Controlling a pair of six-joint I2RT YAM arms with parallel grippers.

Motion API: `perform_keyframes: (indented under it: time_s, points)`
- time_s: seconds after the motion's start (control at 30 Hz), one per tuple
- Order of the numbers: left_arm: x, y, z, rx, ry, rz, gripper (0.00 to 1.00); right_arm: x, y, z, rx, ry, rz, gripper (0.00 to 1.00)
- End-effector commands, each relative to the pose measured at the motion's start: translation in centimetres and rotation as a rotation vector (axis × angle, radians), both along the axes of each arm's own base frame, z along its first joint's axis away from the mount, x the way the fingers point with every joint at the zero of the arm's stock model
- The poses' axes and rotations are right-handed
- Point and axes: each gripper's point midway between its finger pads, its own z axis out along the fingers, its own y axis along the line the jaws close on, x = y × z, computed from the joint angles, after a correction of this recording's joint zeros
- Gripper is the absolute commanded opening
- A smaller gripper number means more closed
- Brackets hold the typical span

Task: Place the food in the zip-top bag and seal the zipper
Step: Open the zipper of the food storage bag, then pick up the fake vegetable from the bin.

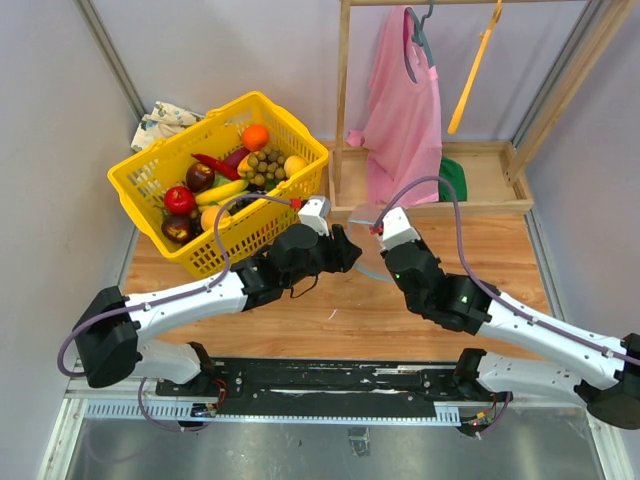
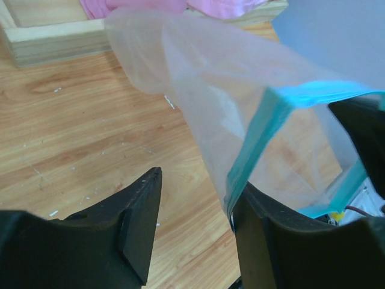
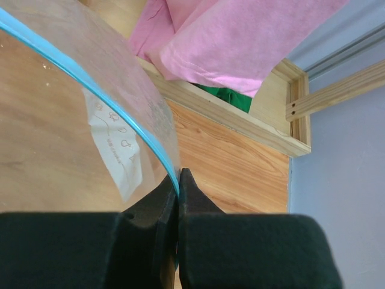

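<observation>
The right tool [image 3: 178, 183] was pinched tight on the thin light blue-green zipper strip [image 3: 84, 77] of the clear, crinkly plastic zip-top bag [image 3: 48, 150], with the strip vanishing between its two black fingers. Only this wrist view showed the small white label [image 3: 114, 150] through the film.

The left tool [image 2: 198, 192] stood with its jaws apart, gripping nothing. The bag's teal-edged mouth hung just beside the inner face of its right-hand finger [image 2: 271, 241]. Past the other finger [image 2: 141, 223] lay only bare wooden table [image 2: 72, 138]. In the left wrist view the strip bent into a corner and the film stretched away over the table.

From above, the bag was almost invisible: a faint sheen between the two tool heads near the middle of the table. That overhead view alone showed the small toy fruits and vegetables [image 1: 222, 190] — red, orange, yellow, dark purple — all lying in the yellow plastic basket [image 1: 150, 160] at the far left, well apart from the bag. A pink garment [image 1: 400, 100] hung on a wooden rack [image 1: 343, 100] behind.
</observation>
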Motion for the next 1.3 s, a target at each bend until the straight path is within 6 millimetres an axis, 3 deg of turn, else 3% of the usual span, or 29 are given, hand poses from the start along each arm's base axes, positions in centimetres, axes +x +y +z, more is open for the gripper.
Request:
perform_keyframes:
  time_s: [0.0, 0.17, 0.3, 0.47, 0.77, 0.87, 0.97, 1.13, 1.27]
  points:
    - [0.1, 0.3, 3.7, -0.057, -0.083, -0.02, 0.56, 0.2, 0.7, -0.5, -0.02, 0.02, 0.014, 0.01]
    - [-0.4, 1.5, 7.0, -0.083, -0.148, -0.021, 0.73, 0.4, 1.4, -0.6, -0.03, 0.036, 0.028, 0.01]
    - [0.2, 4.0, 9.6, -0.051, -0.21, 0.056, 0.79, 0.4, 2.2, -1.1, -0.013, 0.062, 0.048, 0.01]
    - [2.7, 8.1, 11.8, 0.083, -0.249, 0.133, 0.82, 0.5, 2.7, -2.1, -0.04, 0.097, 0.049, 0.01]
    - [8.3, 17.6, 14.3, 0.27, -0.231, 0.358, 0.88, 0.6, 3.2, -2.4, -0.055, 0.117, 0.05, 0.01]
    - [10.6, 21.5, 13.9, 0.277, -0.186, 0.45, 0.88, 0.7, 3.3, -2.4, -0.062, 0.118, 0.051, 0.01]
    - [12.6, 24.1, 12.5, 0.276, -0.134, 0.526, 0.89, 0.8, 3.4, -2.5, -0.073, 0.119, 0.053, 0.01]
    - [16.4, 30.1, 9.4, 0.24, -0.06, 0.728, 0.89, 0.9, 3.6, -2.6, -0.07, 0.119, 0.063, 0.01]
    - [19.3, 33.6, 8.3, 0.201, -0.069, 0.858, 0.88, 0.9, 3.7, -2.7, -0.066, 0.122, 0.075, 0.01]
